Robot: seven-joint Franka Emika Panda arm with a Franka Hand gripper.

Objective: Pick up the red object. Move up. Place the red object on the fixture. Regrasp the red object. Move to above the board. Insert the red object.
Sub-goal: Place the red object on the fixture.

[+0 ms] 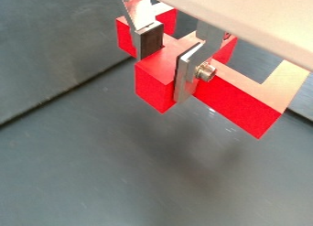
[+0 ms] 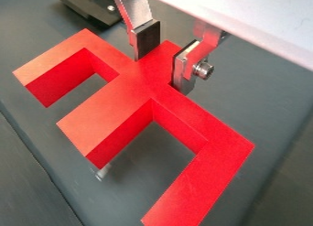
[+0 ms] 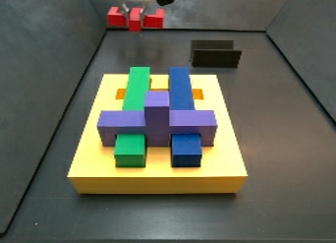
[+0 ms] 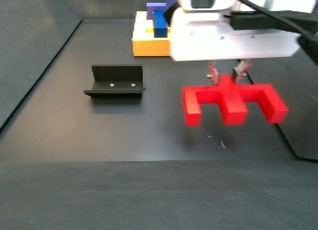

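Dark floor below: gripper (image 4: 229,77) pinching red object (image 4: 232,104), lifted clear, right of fixture (image 4: 114,82). Keep it level while carrying across.

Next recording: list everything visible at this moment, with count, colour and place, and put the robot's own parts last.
red object: 1, red, forked piece held off the dark floor, away from the board
board: 1, yellow, on the floor, far from the gripper
green block: 1, green, on the board
blue block: 1, blue, on the board beside the green one
purple block: 1, purple, across the middle of the board
fixture: 1, dark, standing on the floor, bare
gripper: 1, silver fingers with dark pads, closed on the red object's middle bar
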